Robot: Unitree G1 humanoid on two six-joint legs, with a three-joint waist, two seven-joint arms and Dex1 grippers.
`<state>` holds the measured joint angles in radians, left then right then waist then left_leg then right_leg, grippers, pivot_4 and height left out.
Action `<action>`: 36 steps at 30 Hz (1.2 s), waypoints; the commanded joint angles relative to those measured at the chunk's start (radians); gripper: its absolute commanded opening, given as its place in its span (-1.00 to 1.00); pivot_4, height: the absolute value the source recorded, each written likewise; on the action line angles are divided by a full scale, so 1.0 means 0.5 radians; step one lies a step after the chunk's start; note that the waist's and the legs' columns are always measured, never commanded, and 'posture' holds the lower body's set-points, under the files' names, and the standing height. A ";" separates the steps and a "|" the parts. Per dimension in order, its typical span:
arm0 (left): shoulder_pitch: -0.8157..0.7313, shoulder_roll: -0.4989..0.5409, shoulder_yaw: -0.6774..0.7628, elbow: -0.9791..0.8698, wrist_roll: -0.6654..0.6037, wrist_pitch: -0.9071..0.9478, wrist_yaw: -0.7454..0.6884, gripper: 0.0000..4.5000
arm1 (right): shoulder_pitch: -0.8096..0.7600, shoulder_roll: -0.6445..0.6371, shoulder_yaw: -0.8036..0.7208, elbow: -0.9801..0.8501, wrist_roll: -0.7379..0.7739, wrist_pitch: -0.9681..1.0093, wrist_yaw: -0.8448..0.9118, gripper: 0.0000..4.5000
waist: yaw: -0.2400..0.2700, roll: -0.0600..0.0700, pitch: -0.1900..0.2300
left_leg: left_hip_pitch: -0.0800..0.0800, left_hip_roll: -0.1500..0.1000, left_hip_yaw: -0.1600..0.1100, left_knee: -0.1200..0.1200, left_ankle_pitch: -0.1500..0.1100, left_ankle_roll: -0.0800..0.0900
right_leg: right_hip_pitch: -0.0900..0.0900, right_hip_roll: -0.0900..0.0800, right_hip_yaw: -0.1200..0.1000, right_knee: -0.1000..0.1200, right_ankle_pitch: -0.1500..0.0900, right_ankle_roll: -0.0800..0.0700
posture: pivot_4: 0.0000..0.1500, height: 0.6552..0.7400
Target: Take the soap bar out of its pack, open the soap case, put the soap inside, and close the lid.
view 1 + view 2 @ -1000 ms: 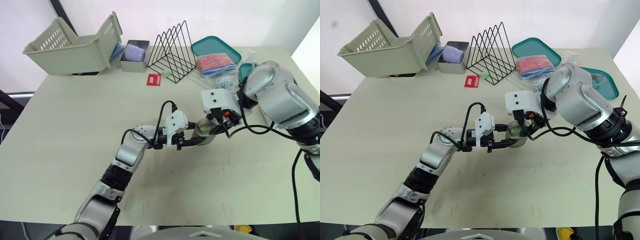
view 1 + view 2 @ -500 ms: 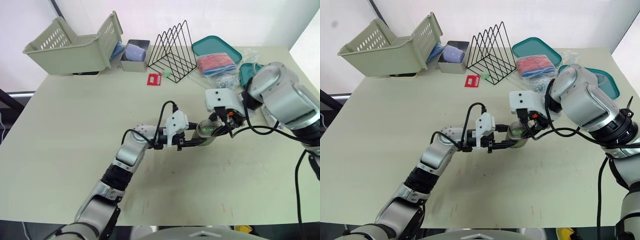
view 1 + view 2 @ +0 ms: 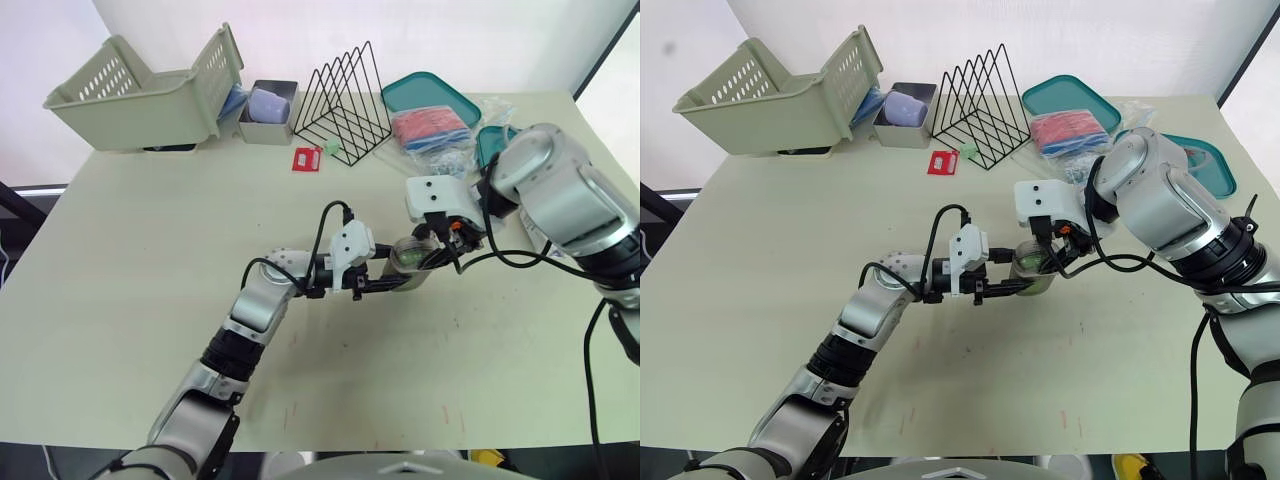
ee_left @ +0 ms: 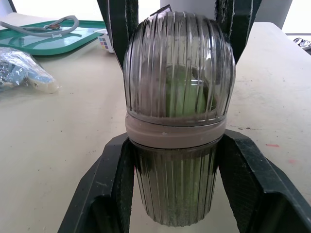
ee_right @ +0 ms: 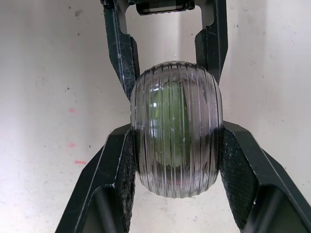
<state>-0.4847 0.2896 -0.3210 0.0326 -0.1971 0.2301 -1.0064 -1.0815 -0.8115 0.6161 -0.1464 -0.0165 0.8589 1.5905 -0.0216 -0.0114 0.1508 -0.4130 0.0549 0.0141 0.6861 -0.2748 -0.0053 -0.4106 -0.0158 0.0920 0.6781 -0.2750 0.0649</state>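
Clamping the ribbed, smoky soap case from two sides, a little right of the middle of the pale table. Closing the left gripper on the case's lower half, black fingers pressing flat against both ribbed walls just below the beige band, jaws spread only as wide as the case itself. Pinching the domed upper half with the right gripper, fingers likewise touching the shell on either side and opened no further than its width. Meeting nose to nose over the case, reaching in from the robot's left with one arm and bending in from the right with the other. Showing a green soap bar through the clear shell, the two halves sitting together at the band. Holding the case low over the tabletop; touching it or hanging just clear, impossible to tell. Sharing the table with a tilted slatted basket, a small grey bin, a black wire rack, a red card, a teal tray and a red-and-blue packet, all lying well apart from the case along the far edge.
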 commanded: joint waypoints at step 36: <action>-0.015 -0.036 -0.010 -0.135 -0.042 -0.061 -0.021 -0.10 | -0.001 -0.077 -0.014 -0.001 0.042 -0.130 -0.011 -0.20 | 0.012 0.001 0.002 | -0.003 0.000 0.000 0.000 0.000 0.000 | -0.001 -0.001 0.000 -0.001 0.000 0.000 | 1.00 1.00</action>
<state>-0.4831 0.2837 -0.3265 0.0305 -0.1976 0.2216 -1.0125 -1.0732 -0.8424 0.5936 -0.1409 0.0313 0.8007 1.5910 -0.0155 -0.0107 0.1517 -0.4143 0.0547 0.0143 0.6861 -0.2748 -0.0053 -0.4114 -0.0162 0.0920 0.6776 -0.2750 0.0649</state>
